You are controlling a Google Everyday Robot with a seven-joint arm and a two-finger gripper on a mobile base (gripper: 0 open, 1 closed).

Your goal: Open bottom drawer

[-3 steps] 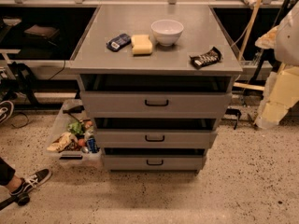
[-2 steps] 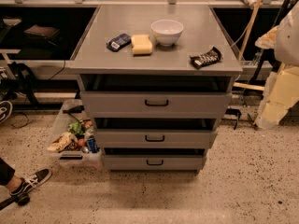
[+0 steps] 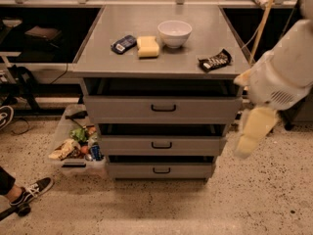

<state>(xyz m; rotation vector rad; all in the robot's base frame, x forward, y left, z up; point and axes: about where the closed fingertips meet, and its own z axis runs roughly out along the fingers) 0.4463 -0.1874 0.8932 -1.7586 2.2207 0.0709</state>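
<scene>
A clear bin [image 3: 73,148] of snacks sits on the floor by the desk's [image 3: 146,68] lower left corner. On the desk top, from left to right, lie a blue packet [image 3: 123,44], a yellow sponge [image 3: 148,46], a white bowl [image 3: 174,33] and, near the right edge, a dark snack bar [image 3: 215,60]. The bottom drawer [image 3: 186,171] is lowest in the desk's front, its black handle centred. The gripper [image 3: 250,133] hangs just beyond the desk's right edge, level with the top drawer; I cannot tell if it is wide or narrow.

End effector [image 3: 250,131] low, far right
</scene>
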